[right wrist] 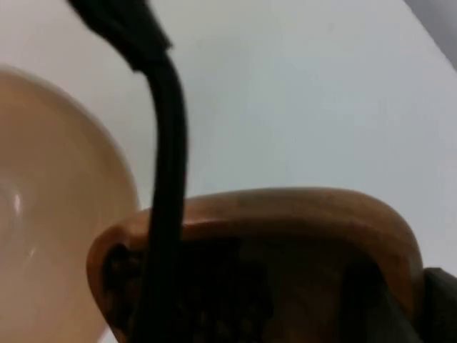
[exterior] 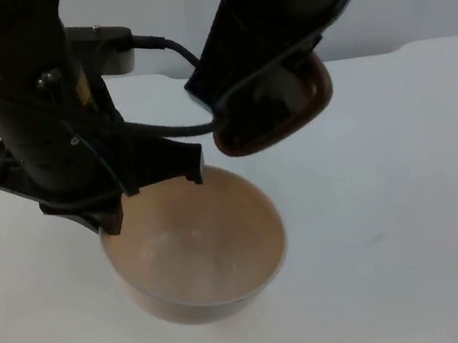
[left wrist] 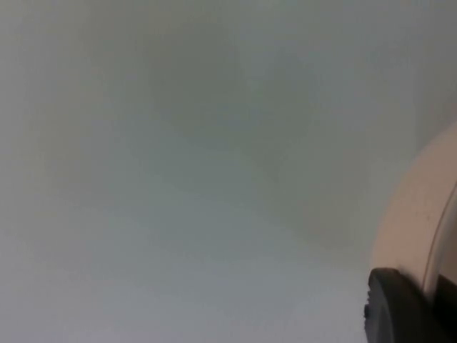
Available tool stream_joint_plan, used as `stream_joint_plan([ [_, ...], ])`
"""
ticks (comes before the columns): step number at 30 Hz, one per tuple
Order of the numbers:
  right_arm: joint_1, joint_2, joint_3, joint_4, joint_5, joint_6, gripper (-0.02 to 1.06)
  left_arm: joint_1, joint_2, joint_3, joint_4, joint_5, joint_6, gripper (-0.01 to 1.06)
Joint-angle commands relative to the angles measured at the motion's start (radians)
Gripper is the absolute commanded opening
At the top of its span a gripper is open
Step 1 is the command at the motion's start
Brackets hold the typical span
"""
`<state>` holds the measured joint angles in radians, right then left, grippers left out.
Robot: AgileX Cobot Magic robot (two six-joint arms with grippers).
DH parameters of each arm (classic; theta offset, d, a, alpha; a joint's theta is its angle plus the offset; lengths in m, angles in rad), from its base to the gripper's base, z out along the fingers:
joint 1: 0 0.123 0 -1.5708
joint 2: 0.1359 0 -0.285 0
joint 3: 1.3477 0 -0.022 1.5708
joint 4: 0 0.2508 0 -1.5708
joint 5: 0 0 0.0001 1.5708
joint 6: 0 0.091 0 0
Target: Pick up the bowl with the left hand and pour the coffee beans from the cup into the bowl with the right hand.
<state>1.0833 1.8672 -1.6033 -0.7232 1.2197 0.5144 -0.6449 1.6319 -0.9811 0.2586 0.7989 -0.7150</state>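
Two grippers are busy over the table (exterior: 400,201) right now, and I have both on my screens. My left gripper (exterior: 152,193) is clamped on the far-left rim of the bowl (exterior: 196,246), one finger inside the wall and one outside. From the top view the bowl looks raised off the table, a soft shadow under it, its tan inside bare as far as I can make out. On the left wrist view I see the bowl's pale outer wall (left wrist: 418,214) curving up next to a black fingertip (left wrist: 396,307), with white table beyond. My right gripper (exterior: 273,91) is closed around the cup (exterior: 276,115), a dark brown one, and I hold it just above and behind the bowl's far rim, with its mouth still facing up. On the right wrist view the cup (right wrist: 285,236) sits close up, its orange-brown rim arching over a dark interior where I cannot make out the beans clearly. Beside it I see the bowl's rim and glossy inner wall (right wrist: 50,214). Cup and bowl look apart, not touching, from the top view.
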Motion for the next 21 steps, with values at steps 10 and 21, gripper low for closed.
stream_joint_plan([
  [10, 0.034, 0.0, -0.006, -0.136, 0.001, -0.006, 0.0, -0.005, -0.007, 0.0, -0.009, -0.006, -0.004, 0.0],
  [21, 0.067, 0.0, -0.006, -0.204, 0.001, -0.032, 0.0, -0.005, -0.007, 0.0, -0.009, -0.015, -0.004, 0.0],
])
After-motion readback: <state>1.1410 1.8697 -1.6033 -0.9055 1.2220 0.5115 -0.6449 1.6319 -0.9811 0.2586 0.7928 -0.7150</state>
